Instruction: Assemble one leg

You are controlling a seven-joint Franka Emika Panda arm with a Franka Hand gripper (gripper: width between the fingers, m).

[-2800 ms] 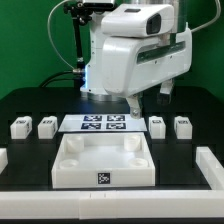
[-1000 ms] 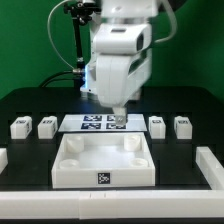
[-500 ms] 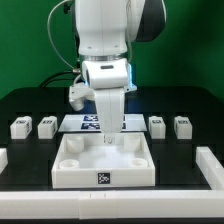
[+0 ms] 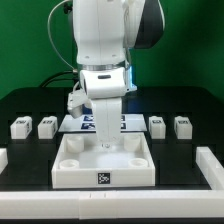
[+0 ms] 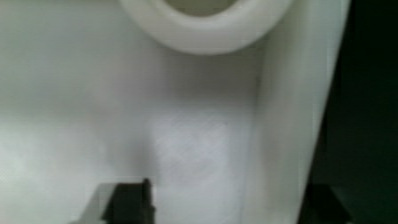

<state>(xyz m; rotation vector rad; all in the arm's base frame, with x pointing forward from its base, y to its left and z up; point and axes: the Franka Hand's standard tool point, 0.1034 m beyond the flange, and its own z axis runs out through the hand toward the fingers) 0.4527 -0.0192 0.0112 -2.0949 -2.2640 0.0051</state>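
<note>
Several white legs with tags stand in a row on the black table: two at the exterior view's left and two at its right. The white tray-like tabletop lies in the middle front. My gripper hangs low over the tabletop's far side, away from all the legs. In the wrist view my gripper is open, its dark fingers wide apart with the tabletop's white surface and wall between them. A round corner socket lies just ahead. It holds no leg.
The marker board lies just behind the tabletop, partly hidden by my arm. White raised rails border the table at the exterior view's right and left front.
My arm has swung from the exterior view's right to the middle, turned, and come down until the gripper is at the tabletop's far side. The legs and the tabletop have not moved.
</note>
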